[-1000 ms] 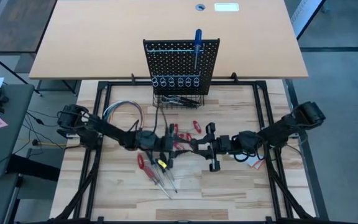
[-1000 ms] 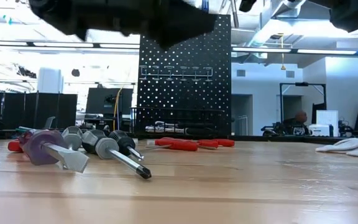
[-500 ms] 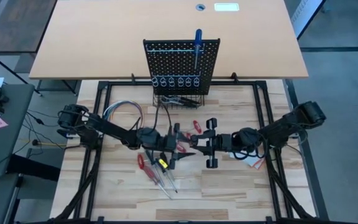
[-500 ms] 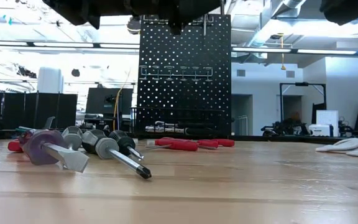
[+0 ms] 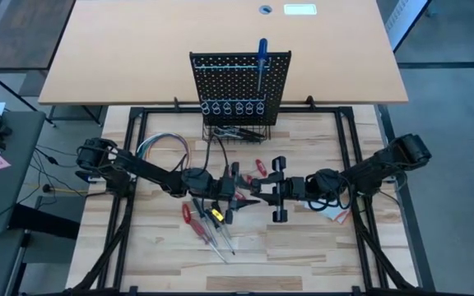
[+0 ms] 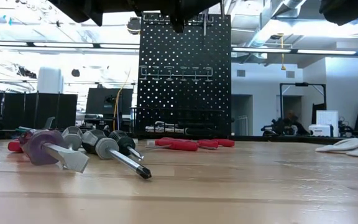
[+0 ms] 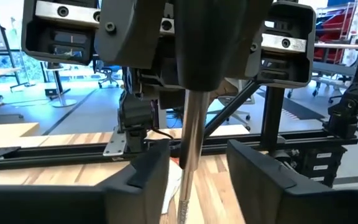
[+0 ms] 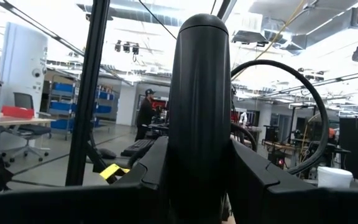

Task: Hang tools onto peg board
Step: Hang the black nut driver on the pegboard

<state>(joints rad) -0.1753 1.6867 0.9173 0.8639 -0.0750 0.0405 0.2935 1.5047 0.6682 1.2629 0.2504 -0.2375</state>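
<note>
Two grippers meet in front of the peg board (image 5: 239,86): the right gripper's (image 8: 199,186) jaws clamp a black-handled screwdriver (image 8: 199,106), its shaft (image 7: 189,155) between the left gripper's (image 7: 194,180) half-open jaws, not visibly touching. One blue screwdriver (image 5: 261,64) hangs on the board. Several screwdrivers (image 6: 104,149) and red-handled tools (image 6: 185,144) lie on the surface (image 6: 241,186), unhung.

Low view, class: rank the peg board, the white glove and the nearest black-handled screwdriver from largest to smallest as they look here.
1. Peg board, by far the largest.
2. Black-handled screwdriver.
3. White glove, partly cut off at the edge.

The screwdriver lies nearest the camera, so it and the glove look close; that order is unsure.
</note>
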